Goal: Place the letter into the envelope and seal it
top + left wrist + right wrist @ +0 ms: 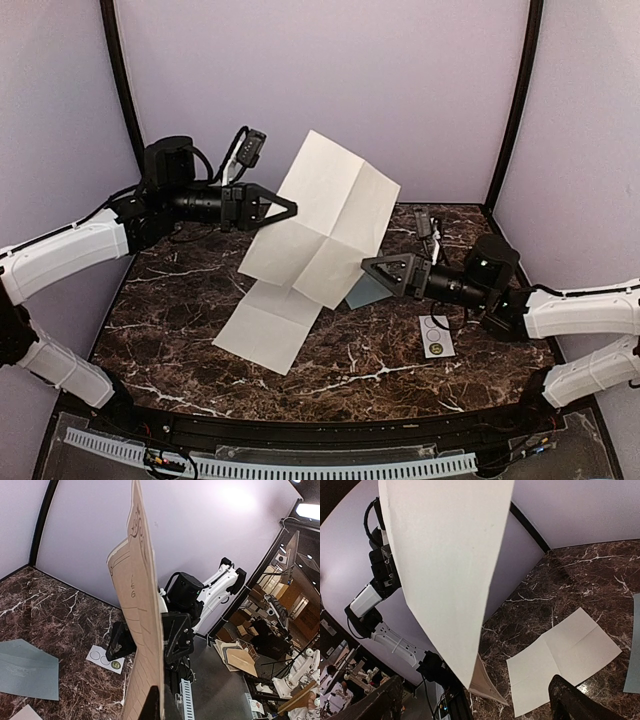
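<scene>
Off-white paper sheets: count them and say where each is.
2. One off-white sheet hangs raised in the left gripper, by the open right gripper; the other sheet lies flat on the marble table below. Others may be hidden.

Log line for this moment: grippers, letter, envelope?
left gripper: shut on letter, held in air | right gripper: open, straddling letter's right edge | envelope: flat on table, not loaded

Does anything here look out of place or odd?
Yes. The letter hangs tilted in mid-air, held by the left gripper, its right edge inside the open right gripper. Oddly, a second creased sheet lies flat on the table below.
</scene>
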You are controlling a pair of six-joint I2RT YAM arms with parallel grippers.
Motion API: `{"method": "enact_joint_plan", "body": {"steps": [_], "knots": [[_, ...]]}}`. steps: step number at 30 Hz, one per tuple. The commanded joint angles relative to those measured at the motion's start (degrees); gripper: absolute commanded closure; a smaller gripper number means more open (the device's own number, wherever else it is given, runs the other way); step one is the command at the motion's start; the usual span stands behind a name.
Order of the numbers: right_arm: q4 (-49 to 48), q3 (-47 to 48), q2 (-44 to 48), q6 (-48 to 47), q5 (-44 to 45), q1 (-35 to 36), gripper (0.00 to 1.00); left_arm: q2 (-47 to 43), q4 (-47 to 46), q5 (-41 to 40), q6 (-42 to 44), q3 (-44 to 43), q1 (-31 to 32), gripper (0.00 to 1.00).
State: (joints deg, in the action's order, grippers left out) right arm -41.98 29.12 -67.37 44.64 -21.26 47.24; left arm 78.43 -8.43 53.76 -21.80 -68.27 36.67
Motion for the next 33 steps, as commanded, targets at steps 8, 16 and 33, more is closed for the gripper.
{"method": "enact_joint_plan", "body": {"steps": [8, 16, 33], "knots": [[-10.12, 6.78, -4.73, 0.59, -8.80, 0.95, 0.06, -2.76, -4.85, 3.30, -0.15, 3.20, 0.32, 1.00], [-14.26, 7.01, -6.37, 3.47, -10.50, 1.18, 0.33, -2.91, -4.95, 0.11, -0.48, 3.75, 0.29, 1.00], [-12.00, 6.69, -6.74, 2.39, -8.65, 1.45, 0.76, -2.42, -7.03, -1.28, -2.28, 5.24, 0.31, 1.00]]}}
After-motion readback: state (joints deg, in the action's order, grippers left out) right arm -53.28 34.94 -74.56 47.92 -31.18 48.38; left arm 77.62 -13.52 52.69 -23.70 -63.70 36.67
